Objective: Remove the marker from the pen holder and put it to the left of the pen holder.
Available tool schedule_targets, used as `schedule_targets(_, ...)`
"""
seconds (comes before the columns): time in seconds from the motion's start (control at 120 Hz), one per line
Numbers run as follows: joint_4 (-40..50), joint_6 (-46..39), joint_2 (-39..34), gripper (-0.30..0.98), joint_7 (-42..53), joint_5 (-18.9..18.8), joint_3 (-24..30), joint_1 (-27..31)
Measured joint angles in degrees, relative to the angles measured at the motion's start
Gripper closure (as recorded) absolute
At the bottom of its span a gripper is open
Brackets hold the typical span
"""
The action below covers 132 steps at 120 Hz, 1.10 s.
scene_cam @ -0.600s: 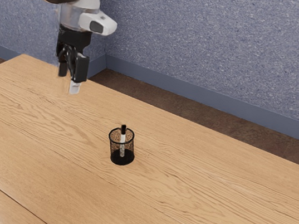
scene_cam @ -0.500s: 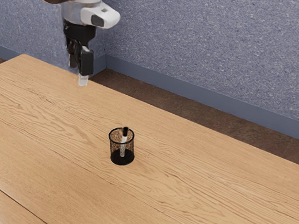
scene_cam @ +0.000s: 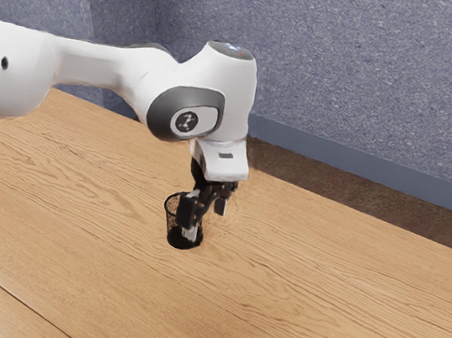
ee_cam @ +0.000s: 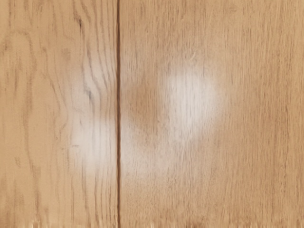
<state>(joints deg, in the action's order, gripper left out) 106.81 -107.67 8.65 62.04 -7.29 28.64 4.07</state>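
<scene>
A: Gripper (scene_cam: 204, 217), quick. Where's it sitting?
B: Exterior view: it's hanging low at the black mesh pen holder (scene_cam: 171, 216), overlapping the exterior view's right part of it. Fingers (scene_cam: 186, 212) are standing apart, gap showing between them.
A: Holder upright?
B: Yep, it's standing upright on the wooden table (scene_cam: 317, 302).
A: And the marker?
B: Can't pin it down. A pale piece (scene_cam: 191, 233) is showing under the nearer finger, by the holder's base; could be marker, could be fingertip, can't tell.
A: Arm (scene_cam: 97, 65)?
B: White, reaching in from the exterior view's left, hand pointing down. Blue-grey wall (scene_cam: 351, 69) is running behind.
A: Wrist view?
B: It's looking onto wood grain, a dark seam (ee_cam: 118, 95) running through, blurry whitish patches (ee_cam: 194, 99) lying on both sides of it.
</scene>
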Motion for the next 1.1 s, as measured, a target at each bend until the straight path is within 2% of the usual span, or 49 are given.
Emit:
schedule_targets(0.05,0.3,-3.0,2.7,0.01,3.7,-0.7,-0.1,5.2)
schedule_targets(0.125,0.3,-6.6,5.0,0.00,8.6,-1.3,-0.2,7.0)
schedule_targets(0.333,-3.9,-14.0,8.6,0.00,19.6,-1.7,-0.5,7.1)
schedule_targets(0.558,-5.1,-19.4,12.9,0.00,28.1,-2.1,-6.5,7.0)
schedule_targets(1.1,-4.1,-22.1,13.8,0.04,38.8,-2.1,-9.8,7.1)
